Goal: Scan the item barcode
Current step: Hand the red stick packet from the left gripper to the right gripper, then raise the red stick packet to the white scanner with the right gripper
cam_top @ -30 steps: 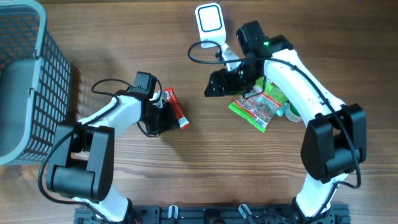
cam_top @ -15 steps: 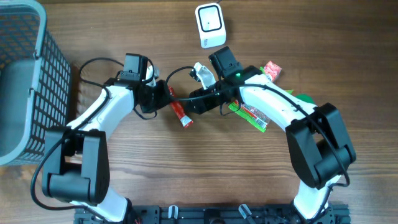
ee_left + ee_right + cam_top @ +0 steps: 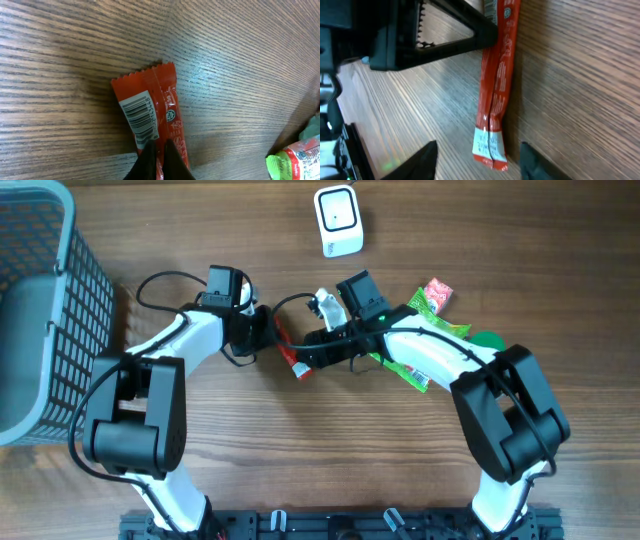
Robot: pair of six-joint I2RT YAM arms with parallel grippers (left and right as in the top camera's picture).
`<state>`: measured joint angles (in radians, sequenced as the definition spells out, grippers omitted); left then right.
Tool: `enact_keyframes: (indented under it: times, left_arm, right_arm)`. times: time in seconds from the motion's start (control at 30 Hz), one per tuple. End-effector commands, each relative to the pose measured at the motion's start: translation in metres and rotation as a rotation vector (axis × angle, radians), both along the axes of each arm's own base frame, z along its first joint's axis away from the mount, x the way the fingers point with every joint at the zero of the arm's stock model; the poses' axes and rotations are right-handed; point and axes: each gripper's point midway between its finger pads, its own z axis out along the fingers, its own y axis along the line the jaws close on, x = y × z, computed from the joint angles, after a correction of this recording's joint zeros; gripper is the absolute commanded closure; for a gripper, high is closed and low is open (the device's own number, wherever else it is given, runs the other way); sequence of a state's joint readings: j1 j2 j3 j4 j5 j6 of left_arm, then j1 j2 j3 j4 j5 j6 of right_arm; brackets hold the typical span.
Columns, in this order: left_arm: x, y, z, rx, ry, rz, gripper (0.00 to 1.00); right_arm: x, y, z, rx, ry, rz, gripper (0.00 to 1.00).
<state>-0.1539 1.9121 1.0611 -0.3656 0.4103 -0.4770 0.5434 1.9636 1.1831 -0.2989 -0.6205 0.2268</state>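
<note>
The right gripper [image 3: 305, 362] is no longer hanging over the green bags [image 3: 425, 350]. It is now reaching across to the red packet [image 3: 290, 358]. The left gripper [image 3: 265, 335] is holding that packet from a spot a bit farther up the table than before.

The red packet is long and thin, with zigzag ends and a seam running down its middle. A white patch with black lines, the barcode [image 3: 141, 117], is showing on it just ahead of the left gripper's tips. The left gripper is pinching the packet tight, with its two dark tips pressed together on the seam.

The far end of the packet is sitting between the fingers of the right gripper. Those fingers [image 3: 427, 152] are standing apart, one on each side, and are not touching it.

The white scanner [image 3: 338, 220] is sitting well beyond both grippers on the wooden table [image 3: 300, 460]. A grey basket [image 3: 40, 300] is standing far off on the left gripper's outer side.
</note>
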Motion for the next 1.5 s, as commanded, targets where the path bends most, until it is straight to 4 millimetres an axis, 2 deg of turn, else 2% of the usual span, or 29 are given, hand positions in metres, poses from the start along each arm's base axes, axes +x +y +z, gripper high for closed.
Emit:
enact_keyframes:
  times: [0.0, 0.13, 0.2, 0.27, 0.37, 0.4, 0.5, 0.57, 0.6, 0.67, 0.73, 0.83, 0.9, 1.03, 1.07, 1.1, 1.13, 1.17, 1.2, 1.23, 1.33, 1.43, 1.47]
  left_arm:
    - [-0.013, 0.011, -0.029, 0.06, 0.074, 0.012, 0.96]
    - [-0.013, 0.011, -0.029, 0.06, 0.074, 0.012, 0.96]
    - [-0.013, 0.011, -0.029, 0.06, 0.074, 0.012, 0.96]
    - [-0.013, 0.011, -0.029, 0.06, 0.074, 0.012, 0.96]
    - [-0.013, 0.011, -0.029, 0.06, 0.074, 0.012, 0.96]
    - [-0.013, 0.011, -0.029, 0.06, 0.074, 0.012, 0.96]
    - [-0.011, 0.011, -0.025, 0.058, 0.064, 0.014, 0.96]
    - [-0.004, 0.015, -0.01, 0.051, 0.027, 0.029, 0.96]
    - [0.001, 0.019, 0.004, 0.043, -0.005, 0.041, 0.96]
    - [0.013, 0.031, 0.039, 0.024, -0.077, 0.082, 0.96]
    - [0.021, 0.047, 0.084, -0.012, -0.182, 0.124, 0.96]
    - [0.019, 0.073, 0.125, -0.01, -0.262, 0.189, 0.92]
    - [0.013, 0.091, 0.139, -0.001, -0.277, 0.234, 0.89]
    - [0.006, 0.114, 0.134, 0.032, -0.259, 0.249, 0.82]
    - [0.006, 0.119, 0.132, 0.056, -0.27, 0.221, 0.79]
    - [0.006, 0.125, 0.129, 0.089, -0.279, 0.203, 0.71]
    - [0.006, 0.131, 0.127, 0.115, -0.278, 0.207, 0.55]
    - [0.006, 0.135, 0.125, 0.136, -0.275, 0.217, 0.5]
    - [0.006, 0.138, 0.125, 0.155, -0.273, 0.226, 0.4]
    - [0.006, 0.138, 0.124, 0.158, -0.273, 0.228, 0.0]
    - [0.006, 0.138, 0.124, 0.158, -0.273, 0.228, 0.0]
    - [0.006, 0.138, 0.124, 0.158, -0.273, 0.228, 0.0]
    - [0.006, 0.138, 0.124, 0.158, -0.273, 0.228, 0.0]
  right_arm:
    - [-0.006, 0.002, -0.024, -0.017, 0.079, -0.035, 0.54]
    - [-0.008, 0.006, -0.05, -0.032, 0.13, -0.06, 0.58]
    - [-0.01, 0.01, -0.053, -0.028, 0.128, -0.052, 0.64]
    - [-0.014, 0.015, -0.055, -0.048, 0.112, -0.043, 0.8]
    - [-0.017, 0.017, -0.063, -0.115, 0.087, -0.068, 0.87]
    - [-0.016, 0.017, -0.065, -0.136, 0.082, -0.087, 0.94]
    - [-0.014, 0.017, -0.062, -0.133, 0.072, -0.092, 0.96]
    - [-0.005, 0.012, -0.046, -0.118, 0.022, -0.081, 0.96]
    - [0.001, 0.007, -0.032, -0.108, -0.022, -0.064, 0.96]
    - [0.011, -0.007, 0.001, -0.094, -0.111, -0.036, 0.96]
    - [0.019, -0.027, 0.035, -0.079, -0.13, -0.09, 0.96]
    - [0.016, -0.048, 0.068, -0.052, -0.168, -0.075, 0.96]
    - [0.006, -0.057, 0.096, 0.013, -0.233, 0.032, 0.96]
    - [-0.022, -0.074, 0.133, 0.046, -0.371, 0.206, 0.96]
    - [-0.036, -0.079, 0.141, 0.031, -0.424, 0.282, 0.96]
    - [-0.046, -0.083, 0.148, 0.024, -0.453, 0.321, 0.96]
    - [-0.051, -0.085, 0.155, 0.025, -0.473, 0.33, 0.96]
    - [-0.052, -0.086, 0.161, 0.029, -0.489, 0.326, 0.96]
    - [-0.053, -0.087, 0.164, 0.021, -0.511, 0.331, 0.96]
    - [-0.05, -0.09, 0.163, -0.004, -0.521, 0.326, 0.96]
    - [-0.035, -0.104, 0.151, -0.126, -0.544, 0.285, 0.96]
    - [-0.015, -0.113, 0.15, -0.214, -0.61, 0.237, 0.96]
    - [0.0, -0.12, 0.154, -0.257, -0.625, 0.149, 0.96]
